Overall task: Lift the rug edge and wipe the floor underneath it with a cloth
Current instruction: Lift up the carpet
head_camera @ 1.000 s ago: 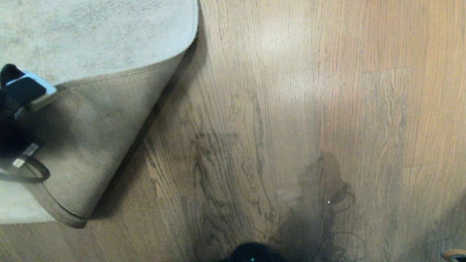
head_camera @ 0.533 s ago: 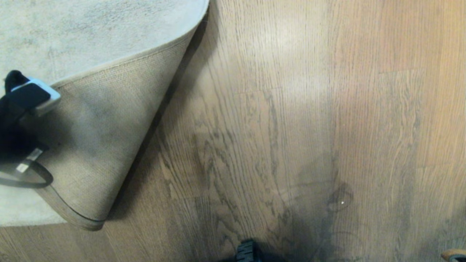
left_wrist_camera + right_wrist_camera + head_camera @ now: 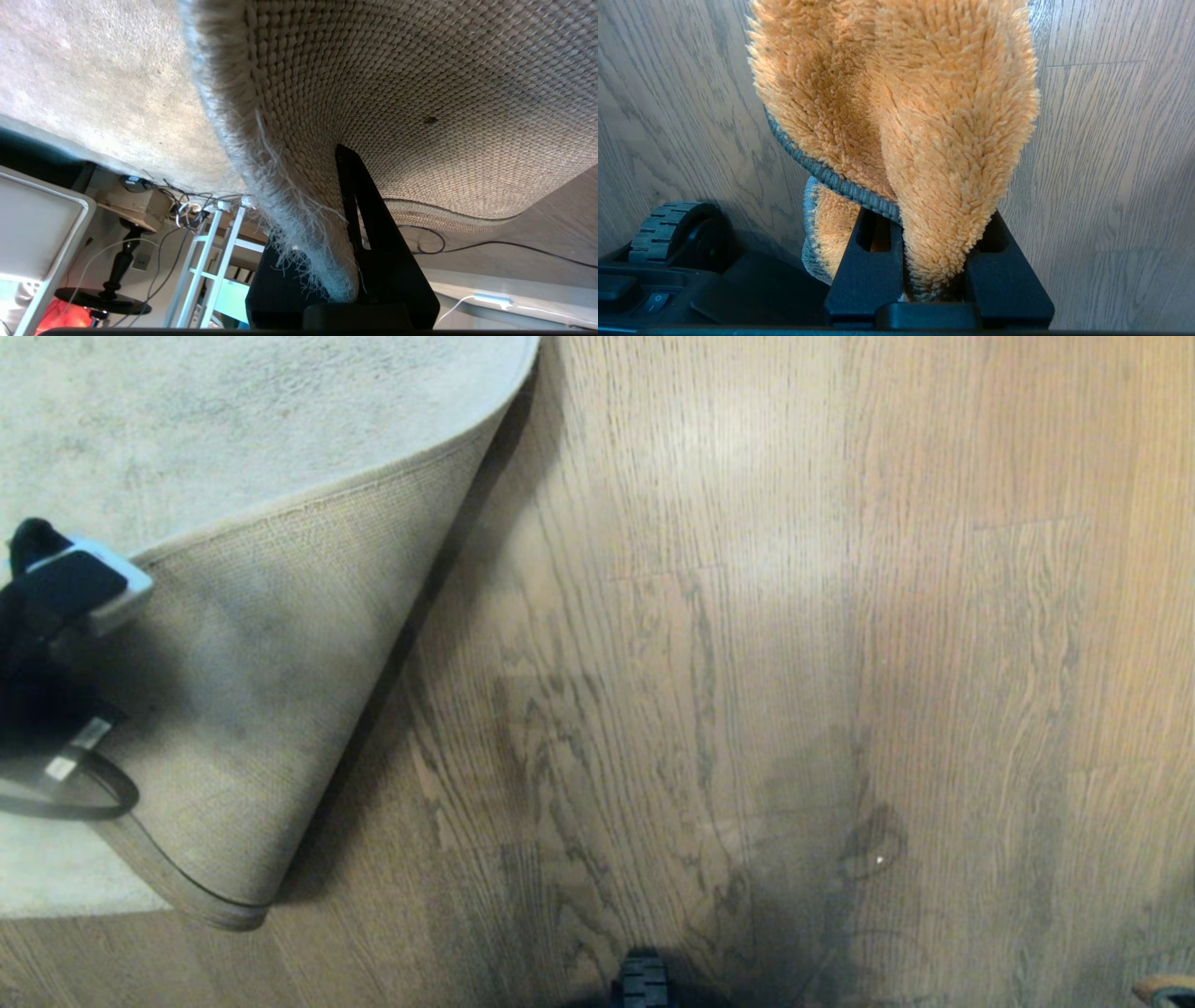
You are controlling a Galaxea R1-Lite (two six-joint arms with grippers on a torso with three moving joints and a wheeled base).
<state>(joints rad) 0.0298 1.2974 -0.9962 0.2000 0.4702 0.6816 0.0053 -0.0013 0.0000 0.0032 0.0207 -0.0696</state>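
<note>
**Rug edge up, wiping not yet begun**

The left claw (image 3: 348, 284) is clamped on the rug edge (image 3: 308, 523) at the left of the head view and holds it folded back, so the tan woven backing faces up and a curl of hem hangs at lower left. The floor (image 3: 747, 616) fills the centre and right of that frame, bare planks with dark grain streaks and a small pale speck at lower right. The right claw (image 3: 931, 280) is closed on the cloth (image 3: 924, 116), which droops over its fingers above the planks, beside a wheel (image 3: 668, 228) of the base.

By my reading the lifting half is done and the wiping half is all still to do: the cloth hangs clear of the wood.

The right arm is outside the head view, apart from an orange scrap at the bottom right corner that may be the cloth. Shadow under the fold hides the strip of floor nearest the rug.
</note>
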